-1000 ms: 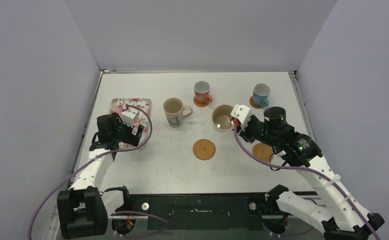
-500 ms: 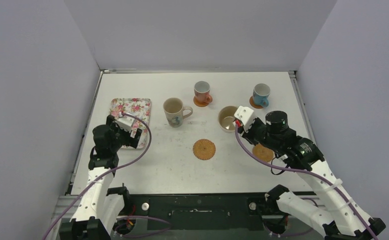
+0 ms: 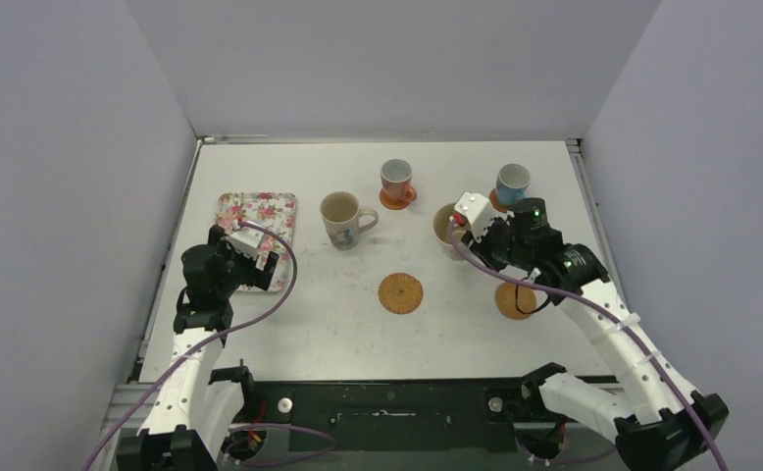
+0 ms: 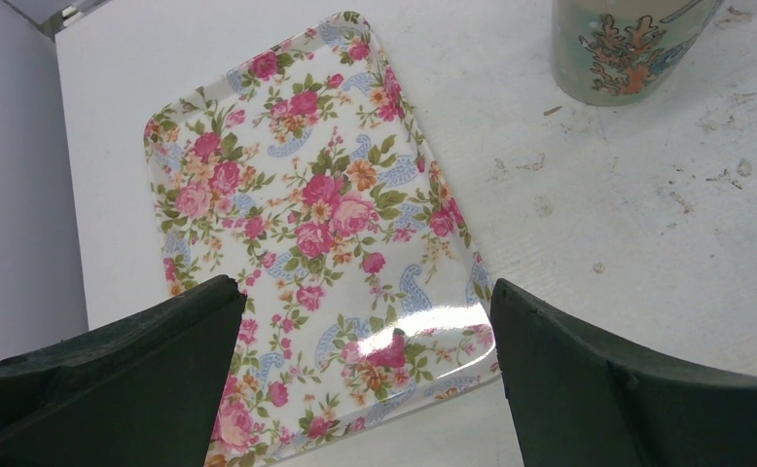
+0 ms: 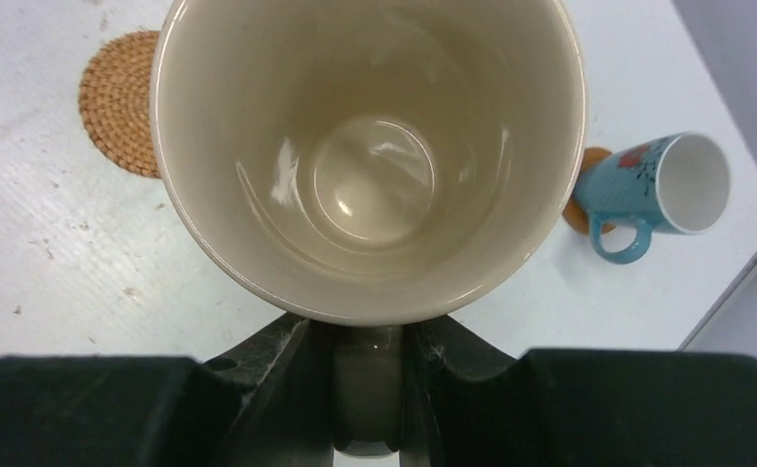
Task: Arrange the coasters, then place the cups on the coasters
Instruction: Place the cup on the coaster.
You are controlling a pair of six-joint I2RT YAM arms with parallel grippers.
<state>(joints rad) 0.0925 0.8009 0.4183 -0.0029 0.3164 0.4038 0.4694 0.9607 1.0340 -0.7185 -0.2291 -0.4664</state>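
Note:
My right gripper (image 5: 367,342) is shut on the handle of a large cream cup (image 5: 370,156), which shows right of centre (image 3: 442,224) in the top view, partly under the wrist. A second cream cup (image 3: 346,218) stands on the bare table. The pink cup (image 3: 395,180) and the blue cup (image 3: 512,183) each sit on a small orange coaster. A woven coaster (image 3: 400,292) lies bare in the middle, and another coaster (image 3: 515,299) lies under my right arm's cable. My left gripper (image 4: 367,321) hangs open over the floral tray's near end.
The floral tray (image 3: 256,211) lies at the left, close to the table's left edge. White walls close off the left, back and right sides. The right arm's purple cable loops over the right coaster.
My right gripper has carried the cream cup a little back and to the right, uncovering more of the right coaster. The left arm drew back slightly, then held still.

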